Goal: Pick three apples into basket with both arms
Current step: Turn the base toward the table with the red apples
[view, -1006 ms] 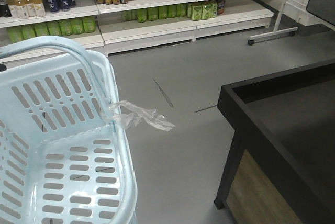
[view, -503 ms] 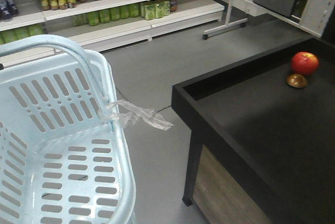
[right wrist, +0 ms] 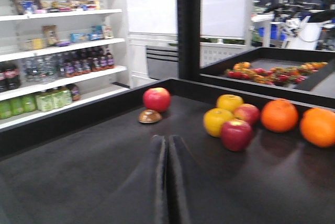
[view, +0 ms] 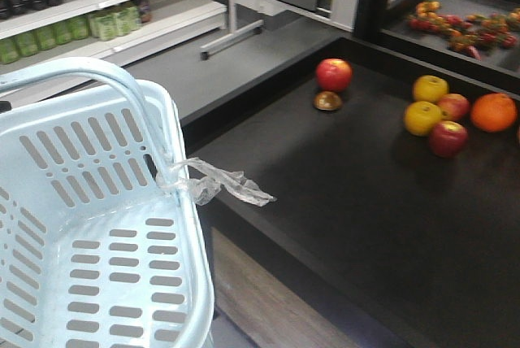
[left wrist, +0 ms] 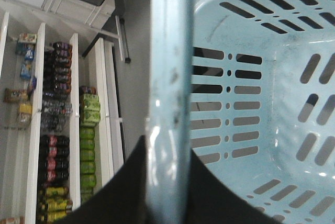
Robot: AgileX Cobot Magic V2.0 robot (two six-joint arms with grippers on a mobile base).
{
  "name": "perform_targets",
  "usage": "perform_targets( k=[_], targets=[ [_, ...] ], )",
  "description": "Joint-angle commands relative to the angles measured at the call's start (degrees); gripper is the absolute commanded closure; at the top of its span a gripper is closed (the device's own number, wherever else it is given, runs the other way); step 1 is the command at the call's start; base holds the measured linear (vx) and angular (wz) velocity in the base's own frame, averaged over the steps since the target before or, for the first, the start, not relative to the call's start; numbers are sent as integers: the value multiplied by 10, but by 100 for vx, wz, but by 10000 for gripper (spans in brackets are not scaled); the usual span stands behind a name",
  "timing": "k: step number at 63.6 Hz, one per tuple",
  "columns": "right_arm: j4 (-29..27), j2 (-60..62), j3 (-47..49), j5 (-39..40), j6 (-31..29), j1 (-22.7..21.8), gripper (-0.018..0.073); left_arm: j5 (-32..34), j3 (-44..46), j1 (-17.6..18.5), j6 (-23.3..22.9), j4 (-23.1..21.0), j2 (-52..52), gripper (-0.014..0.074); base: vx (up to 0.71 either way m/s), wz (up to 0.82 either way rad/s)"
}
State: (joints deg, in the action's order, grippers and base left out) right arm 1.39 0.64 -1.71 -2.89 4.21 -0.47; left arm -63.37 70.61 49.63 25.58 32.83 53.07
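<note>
The pale blue basket [view: 185, 226] fills the lower left of the front view, empty, with a clear plastic scrap [view: 219, 184] tied to its rim. My left gripper [left wrist: 166, 148] is shut on the basket's hoop handle [left wrist: 168, 51]. On the black table lie a red apple [view: 333, 74] [right wrist: 156, 99], a dark red apple [view: 448, 138] [right wrist: 236, 134] and a red-yellow apple [view: 453, 106] [right wrist: 247, 113]. My right gripper [right wrist: 167, 139] is shut and empty, low over the table, short of the fruit.
Two yellow fruits [view: 422, 117] and two oranges [view: 493, 111] lie beside the apples. A small brown piece [view: 327, 101] sits by the lone red apple. The black table [view: 325, 210] has a raised rim. Drink shelves [view: 89, 19] stand behind, and a second fruit bin [view: 463, 27] at far right.
The front view has swung right. The black table has come to fill the right half and the group of fruit has appeared. The basket keeps its place in the view.
</note>
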Motion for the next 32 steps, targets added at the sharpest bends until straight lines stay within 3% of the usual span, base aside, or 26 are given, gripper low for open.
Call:
perform_targets(
  k=[1, 32],
  targets=[
    [1, -5, -7, 45, -4, 0, 568, 39, 19, 2, -8, 21, -5, 603, -1, -47],
    [1, -5, -7, 45, -4, 0, 568, 39, 19, 2, -8, 21, -5, 603, 0, -41]
  ],
)
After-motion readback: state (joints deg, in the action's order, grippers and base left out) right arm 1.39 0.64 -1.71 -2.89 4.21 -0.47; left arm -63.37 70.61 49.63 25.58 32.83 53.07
